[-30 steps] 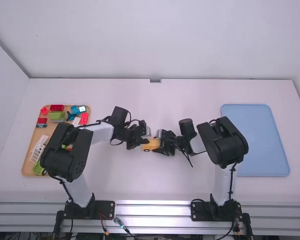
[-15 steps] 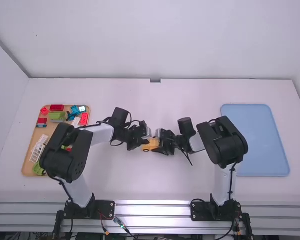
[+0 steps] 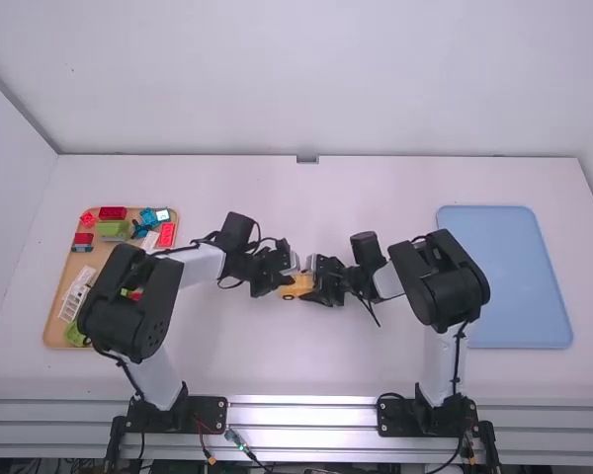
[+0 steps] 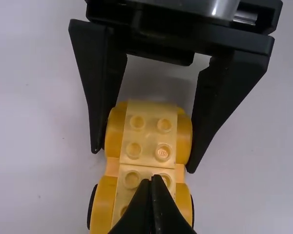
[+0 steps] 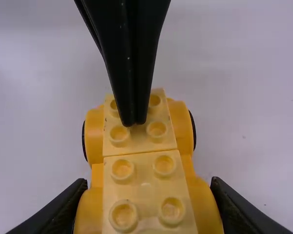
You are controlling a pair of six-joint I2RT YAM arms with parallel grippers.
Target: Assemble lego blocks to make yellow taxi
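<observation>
Evidently, right end effector (image 4: 143, 158) pinches yellow car body (image 5: 146, 187) by flanks, likely bracing it beneath left end effector (image 5: 134, 121), tips pressed together.

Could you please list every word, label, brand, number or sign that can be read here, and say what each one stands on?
No text can be read well enough to quote.
Yellow block: one stud seems to bear a raised mark, too small to read.
White piece on the tan tray: too small to tell whether it bears print.
</observation>
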